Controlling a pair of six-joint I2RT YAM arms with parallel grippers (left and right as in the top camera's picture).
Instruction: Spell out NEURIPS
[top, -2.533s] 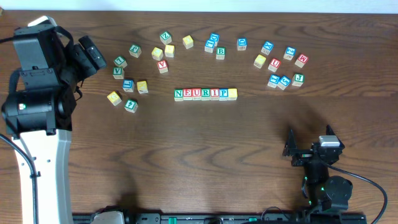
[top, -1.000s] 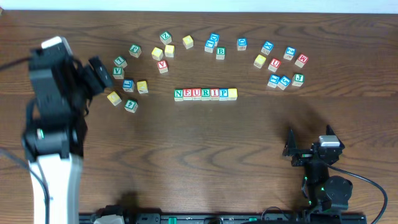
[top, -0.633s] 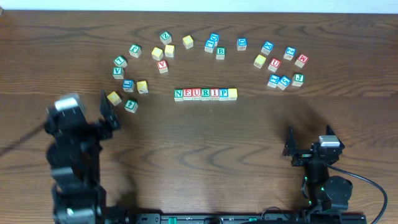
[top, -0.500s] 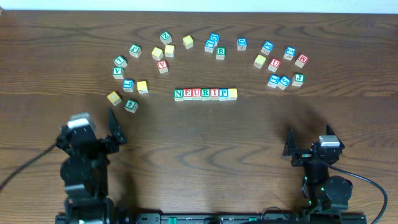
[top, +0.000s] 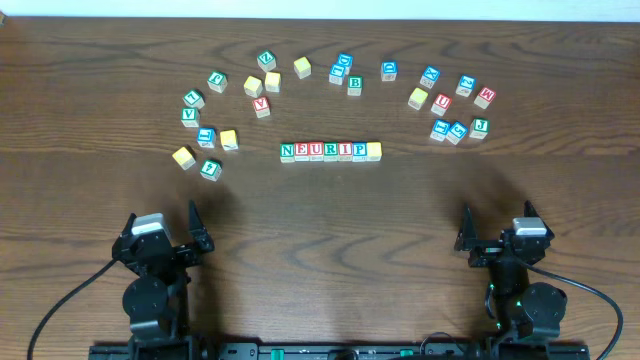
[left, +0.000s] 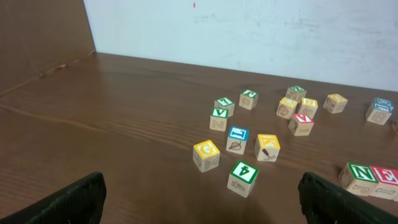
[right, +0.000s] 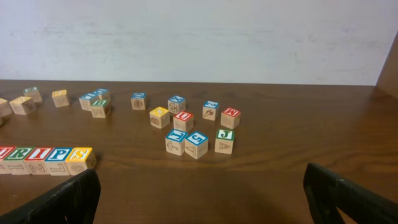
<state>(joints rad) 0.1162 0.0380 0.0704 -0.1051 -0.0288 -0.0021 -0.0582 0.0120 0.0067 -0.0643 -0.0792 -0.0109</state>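
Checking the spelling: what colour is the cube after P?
Yellow top on that small wooden cube, clearest overhead.

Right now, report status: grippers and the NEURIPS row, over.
Left gripper open, empty. Right gripper open, empty. NEURIPS row complete, seven cubes side by side mid-table. Spare cubes scattered beyond, none touching it.

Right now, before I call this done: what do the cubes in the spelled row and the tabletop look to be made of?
Row cubes: pale wood, it seems. The sides are matte and bare-looking with line drawings; the tops are printed with coloured borders and letters.
Tabletop: dark brown wood or a wood-look laminate, with flowing grain lines and a faint sheen. I cannot tell which.
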